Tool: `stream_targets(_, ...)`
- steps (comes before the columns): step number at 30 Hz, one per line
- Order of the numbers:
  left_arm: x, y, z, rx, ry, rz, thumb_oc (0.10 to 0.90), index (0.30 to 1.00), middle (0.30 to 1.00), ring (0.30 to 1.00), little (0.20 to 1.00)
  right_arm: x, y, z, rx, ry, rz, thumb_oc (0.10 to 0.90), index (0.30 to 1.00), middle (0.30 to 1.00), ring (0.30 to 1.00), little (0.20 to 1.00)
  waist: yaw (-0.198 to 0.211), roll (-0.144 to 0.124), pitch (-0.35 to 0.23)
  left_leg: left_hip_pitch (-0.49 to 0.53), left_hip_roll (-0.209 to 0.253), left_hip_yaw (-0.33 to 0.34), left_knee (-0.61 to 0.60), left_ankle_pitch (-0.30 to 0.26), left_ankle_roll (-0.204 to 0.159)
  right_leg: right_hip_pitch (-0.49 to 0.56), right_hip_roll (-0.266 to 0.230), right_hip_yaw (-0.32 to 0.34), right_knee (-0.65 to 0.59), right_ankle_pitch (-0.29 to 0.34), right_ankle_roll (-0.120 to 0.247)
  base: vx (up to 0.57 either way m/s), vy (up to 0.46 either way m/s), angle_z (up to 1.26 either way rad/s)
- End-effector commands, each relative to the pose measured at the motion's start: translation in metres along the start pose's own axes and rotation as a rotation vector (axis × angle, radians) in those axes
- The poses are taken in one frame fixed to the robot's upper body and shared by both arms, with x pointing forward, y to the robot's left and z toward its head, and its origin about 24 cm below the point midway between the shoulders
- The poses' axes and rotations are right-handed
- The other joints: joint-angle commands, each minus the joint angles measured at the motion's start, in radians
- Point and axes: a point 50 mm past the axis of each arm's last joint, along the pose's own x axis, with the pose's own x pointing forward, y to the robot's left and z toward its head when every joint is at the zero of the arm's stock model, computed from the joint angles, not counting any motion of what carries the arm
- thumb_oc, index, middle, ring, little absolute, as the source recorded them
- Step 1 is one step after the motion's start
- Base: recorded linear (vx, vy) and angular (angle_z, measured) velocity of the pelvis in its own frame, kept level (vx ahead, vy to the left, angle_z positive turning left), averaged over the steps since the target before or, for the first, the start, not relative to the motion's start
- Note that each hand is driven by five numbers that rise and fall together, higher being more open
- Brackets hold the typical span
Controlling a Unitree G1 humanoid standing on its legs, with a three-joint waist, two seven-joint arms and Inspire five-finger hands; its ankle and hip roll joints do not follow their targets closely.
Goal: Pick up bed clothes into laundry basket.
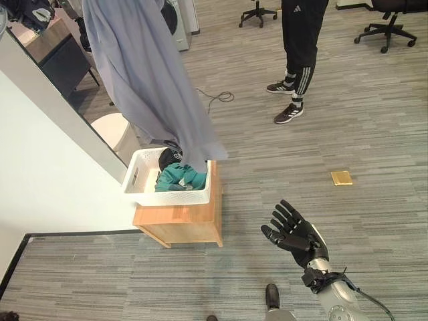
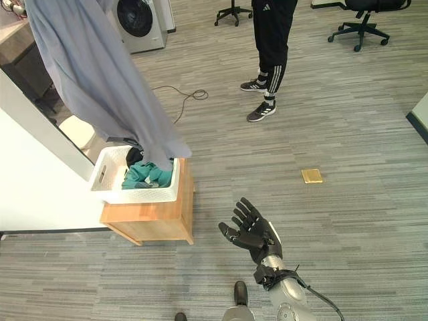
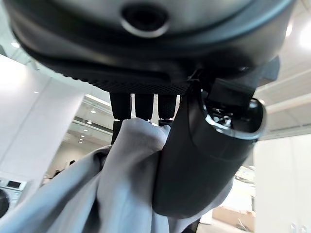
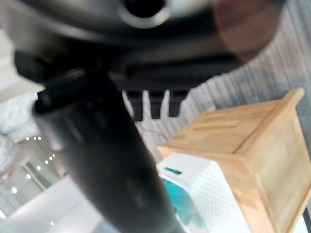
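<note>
A long grey cloth (image 1: pixel 144 73) hangs from the top of the eye views, its lower end reaching into the white laundry basket (image 1: pixel 136 180). My left hand (image 3: pixel 194 160) has its thumb and fingers pinched on the cloth's (image 3: pixel 116 189) top. The basket stands on a low wooden box (image 1: pixel 184 219) and holds a teal garment (image 1: pixel 177 178) and a dark piece (image 1: pixel 167 157). My right hand (image 1: pixel 294 234) hovers low over the floor to the right of the box, fingers spread and holding nothing. The basket (image 4: pixel 204 204) and box (image 4: pixel 252 150) also appear past its fingers.
A white wall with a dark baseboard stands along the left. A person (image 1: pixel 297 60) stands on the striped floor further back. A washing machine (image 2: pixel 137 20), office chairs (image 1: pixel 391 23), a loose floor cable (image 1: pixel 217 98) and a small yellow square (image 1: pixel 342 178) are around.
</note>
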Motion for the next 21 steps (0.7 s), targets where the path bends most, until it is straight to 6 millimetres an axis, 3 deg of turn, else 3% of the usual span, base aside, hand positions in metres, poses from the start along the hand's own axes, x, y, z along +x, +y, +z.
stream_targets(1,0.003,0.091,0.026,-0.016,-0.009,0.397,0.400,0.300,0.300,0.300,0.300,0.013,0.015,0.039,-0.029,-0.191,0.088,0.800,0.900,0.900,0.900,0.900,-0.006,-0.055,-0.045,-0.032,0.023,-0.009,0.000,0.018,-0.020,0.133,-0.089,0.005,0.026,-0.150,0.149,0.02,0.042,-0.14)
stream_targets(7,0.001,0.092,0.014,0.027,0.068,0.421,0.400,0.300,0.300,0.300,0.300,0.013,0.014,0.041,-0.035,-0.197,0.075,0.800,0.900,0.900,0.900,0.900,-0.026,-0.065,-0.040,-0.035,0.021,0.015,0.000,0.012,-0.017,0.112,-0.090,0.023,0.028,-0.143,0.154,0.02,0.029,-0.14)
stream_targets(14,-0.027,0.088,-0.040,-0.038,0.274,0.476,0.400,0.300,0.300,0.300,0.300,0.007,0.007,0.040,-0.035,-0.207,0.031,0.800,0.900,0.900,0.900,0.900,-0.065,-0.069,-0.027,-0.039,0.021,0.046,0.000,0.003,-0.018,0.095,-0.089,0.044,0.023,-0.138,0.157,0.04,0.033,-0.10)
stream_targets(21,-0.050,0.099,-0.062,0.014,0.399,0.528,0.400,0.300,0.300,0.300,0.300,0.007,0.011,0.034,-0.052,-0.172,0.047,0.800,0.900,0.900,0.900,0.900,-0.074,-0.084,-0.023,-0.041,0.026,0.079,0.000,-0.001,-0.019,0.074,-0.085,0.061,0.019,-0.130,0.161,0.03,0.014,-0.11)
